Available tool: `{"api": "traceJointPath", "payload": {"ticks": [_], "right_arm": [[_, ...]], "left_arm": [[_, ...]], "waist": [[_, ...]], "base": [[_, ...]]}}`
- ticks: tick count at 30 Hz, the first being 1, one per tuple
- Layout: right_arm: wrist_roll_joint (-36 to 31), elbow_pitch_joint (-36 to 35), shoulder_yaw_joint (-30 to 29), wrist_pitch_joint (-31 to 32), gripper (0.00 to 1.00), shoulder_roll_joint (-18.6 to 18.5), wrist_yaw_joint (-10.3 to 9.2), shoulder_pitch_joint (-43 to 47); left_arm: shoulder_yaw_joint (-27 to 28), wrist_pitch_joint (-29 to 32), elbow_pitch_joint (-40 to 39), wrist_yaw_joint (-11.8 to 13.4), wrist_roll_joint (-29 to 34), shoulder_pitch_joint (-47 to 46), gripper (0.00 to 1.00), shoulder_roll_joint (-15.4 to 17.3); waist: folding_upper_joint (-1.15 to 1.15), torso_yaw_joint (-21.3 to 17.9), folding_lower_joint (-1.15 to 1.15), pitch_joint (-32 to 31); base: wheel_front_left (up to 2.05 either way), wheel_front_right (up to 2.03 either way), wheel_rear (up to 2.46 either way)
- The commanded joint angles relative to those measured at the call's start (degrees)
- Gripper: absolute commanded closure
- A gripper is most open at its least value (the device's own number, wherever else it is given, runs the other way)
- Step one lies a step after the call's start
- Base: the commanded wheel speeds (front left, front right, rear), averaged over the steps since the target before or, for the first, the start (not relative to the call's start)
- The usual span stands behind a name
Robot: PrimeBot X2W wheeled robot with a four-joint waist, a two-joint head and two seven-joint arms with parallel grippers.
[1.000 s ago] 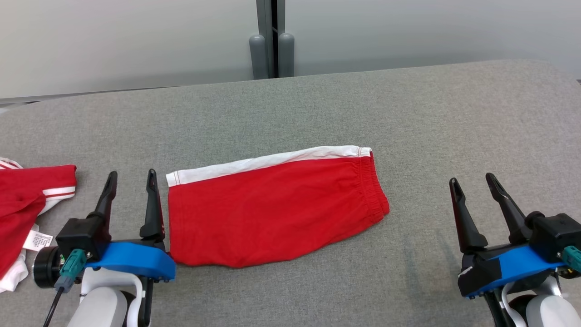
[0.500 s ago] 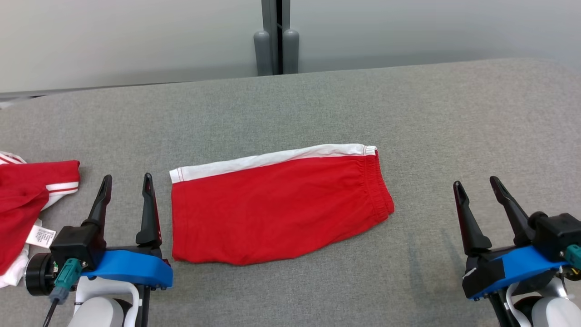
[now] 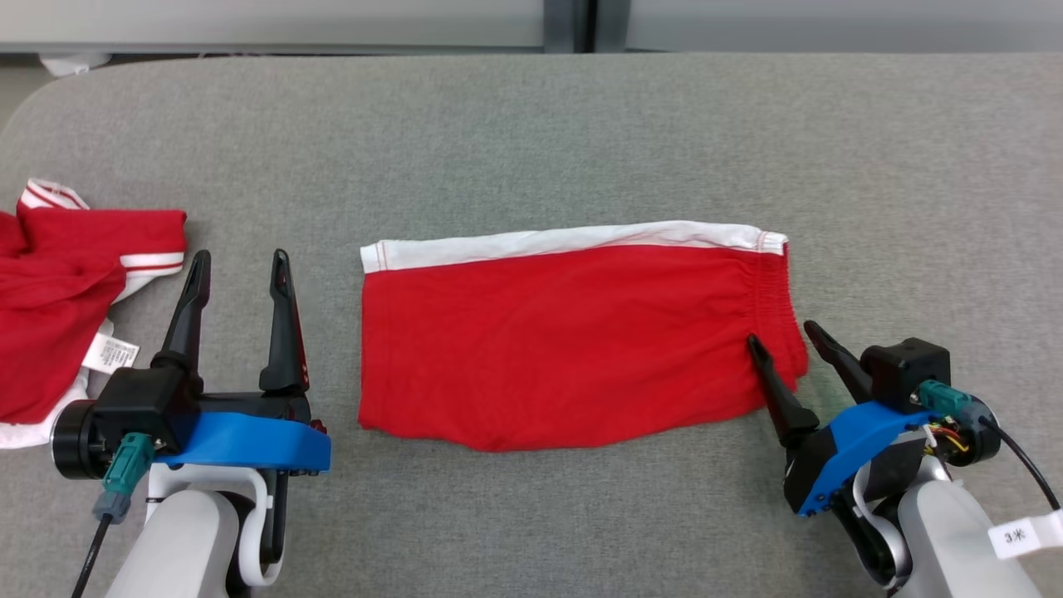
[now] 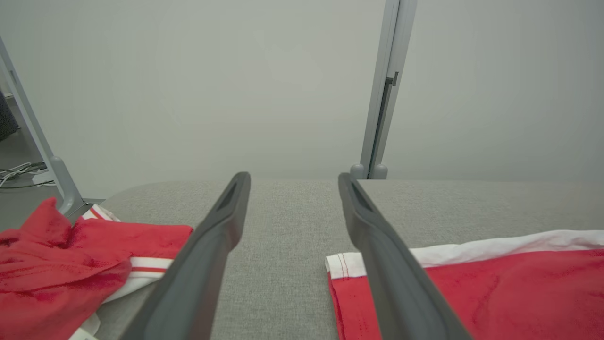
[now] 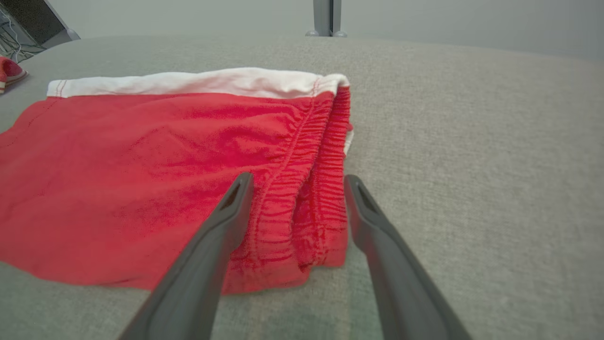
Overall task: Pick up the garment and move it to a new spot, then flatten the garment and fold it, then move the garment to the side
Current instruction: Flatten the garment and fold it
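While the folded red shorts (image 3: 573,332) lie flat at the middle of the grey table (image 3: 531,124), waistband (image 3: 776,299) at the robot's right, the right gripper (image 3: 779,332) hangs at that waistband's near corner, jaws spread, 1 finger over the cloth and 1 just past its edge. The left gripper (image 3: 239,255), jaws also spread, sits near the shorts' left edge, between them and another red garment (image 3: 66,307) heaped at the table's left

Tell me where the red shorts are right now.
Head view: the red shorts lie flat on the grey table, between the left gripper and the right gripper, whose open jaws flank the waistband end.
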Motion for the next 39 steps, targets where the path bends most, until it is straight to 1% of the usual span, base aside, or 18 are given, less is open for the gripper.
{"api": "traceJointPath", "payload": {"ticks": [1,6,9,10,11,12,18,20,25,30,32,36,37,39], "right_arm": [[-0.12,2.12,-0.54,0.04,0.0,-0.52,0.0,-1.59],[-0.16,8.82,-1.6,0.19,0.0,-0.09,0.0,-3.25],[1.9,10.53,0.4,0.82,0.0,0.39,0.02,-3.52],[2.48,10.73,0.94,0.55,0.03,0.34,0.04,-3.65],[3.17,10.76,1.47,0.18,0.76,0.31,0.07,-3.68],[3.94,10.76,1.78,-0.11,1.0,0.41,0.07,-3.7],[7.34,8.89,1.13,-4.03,1.0,-0.73,-0.01,-2.05],[9.56,8.02,0.28,-5.36,1.0,-1.16,0.0,-0.89],[13.42,6.57,-1.95,-6.22,1.0,-3.69,0.0,2.47],[16.16,3.75,-1.34,-4.33,1.0,-4.86,0.0,3.84],[18.31,1.63,-0.18,-2.89,1.0,-4.26,0.0,3.4],[22.44,-3.14,3.86,1.23,1.0,-2.87,0.01,1.46],[22.73,-4.08,5.1,2.21,1.0,-2.97,0.01,0.81],[24.21,-5.15,7.89,4.02,1.0,-1.93,0.01,-0.56]], "left_arm": [[-0.03,-0.52,0.23,-0.22,0.44,-1.29,0.0,-0.2],[-0.16,-1.47,1.2,-0.26,0.47,-1.8,0.0,-1.02],[-0.27,-1.97,1.6,-0.35,0.45,-1.97,0.0,-1.45],[-0.2,-1.98,1.72,-0.37,0.51,-1.98,0.0,-1.51],[-0.15,-2.03,1.83,-0.39,0.55,-1.98,0.0,-1.59],[-0.1,-2.18,1.91,-0.34,0.62,-1.96,0.0,-1.71],[0.05,-2.51,2.19,0.02,0.95,-0.48,0.0,-1.73],[0.01,-2.51,2.29,0.13,0.94,-0.19,0.0,-1.73],[0.05,-2.54,2.66,0.62,0.78,0.7,0.0,-1.6],[-0.05,-2.01,2.31,0.89,0.54,1.91,0.0,-1.12],[-0.14,-1.77,2.05,1.08,0.47,2.27,0.0,-0.94],[-0.47,-1.09,1.61,1.17,0.47,2.57,0.0,-0.7],[-0.63,-0.94,1.57,1.14,0.47,2.54,0.0,-0.71],[-0.94,-0.78,1.44,1.05,0.53,2.3,0.0,-0.75]], "waist": [[-0.01,1.27,-0.01,1.34],[-0.01,2.03,-0.01,2.01],[-0.01,2.06,-0.01,2.18],[-0.01,2.0,-0.01,2.17],[-0.01,1.93,-0.01,2.13],[-0.01,1.79,-0.01,2.04],[-0.01,0.14,-0.01,0.4],[-0.01,-0.39,-0.01,-0.27],[-0.01,-1.56,-0.01,-2.17],[-0.01,-2.7,-0.01,-3.62],[-0.01,-2.95,-0.01,-4.02],[-0.01,-3.0,-0.01,-4.62],[-0.01,-2.85,-0.01,-4.71],[-0.01,-2.43,-0.01,-4.73]], "base": [[0.0,0.0,0.0],[0.0,0.0,0.0],[0.0,0.0,0.0],[0.0,0.0,0.0],[0.0,0.0,0.0],[0.0,0.0,0.0],[0.0,0.0,0.0],[0.0,0.0,0.0],[0.0,0.0,0.0],[0.0,0.0,0.0],[0.0,0.0,0.0],[0.0,0.0,0.0],[0.0,0.0,0.0],[0.0,0.0,0.0]]}}
